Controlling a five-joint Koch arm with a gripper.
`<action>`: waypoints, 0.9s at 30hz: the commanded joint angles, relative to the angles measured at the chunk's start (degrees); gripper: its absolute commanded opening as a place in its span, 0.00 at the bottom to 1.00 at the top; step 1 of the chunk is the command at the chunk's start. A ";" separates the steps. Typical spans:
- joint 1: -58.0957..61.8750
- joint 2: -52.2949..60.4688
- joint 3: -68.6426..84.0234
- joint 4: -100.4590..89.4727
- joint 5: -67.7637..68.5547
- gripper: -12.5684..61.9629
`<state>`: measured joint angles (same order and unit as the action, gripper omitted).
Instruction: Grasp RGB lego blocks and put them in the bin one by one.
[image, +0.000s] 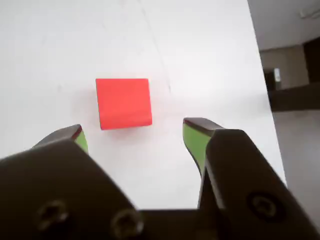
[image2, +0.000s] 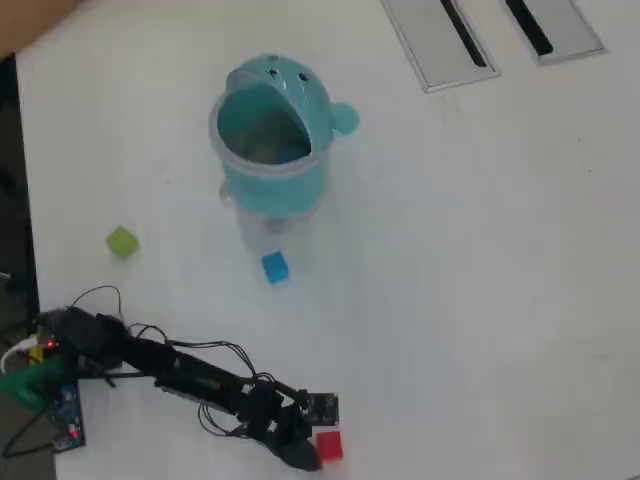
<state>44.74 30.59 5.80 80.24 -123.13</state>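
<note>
Gripper jaws spread wide, holding nothing, red block lying on the white table just ahead of the green-padded tips; overhead, blue block sits near the teal bin, yellow-green block well apart.

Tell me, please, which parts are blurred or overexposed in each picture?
Wrist view: the pincer in the foreground is soft, the red block is sharper, and the white table is nearly washed out. Overhead view: even light, with faint shadow under the bin.
</note>
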 joint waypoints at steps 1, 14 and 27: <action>-0.70 1.14 -2.37 1.32 -0.35 0.65; -1.76 -2.02 -2.46 2.64 1.58 0.65; -4.13 -4.48 -2.81 -0.44 5.80 0.65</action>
<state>41.22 24.87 5.80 82.35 -118.65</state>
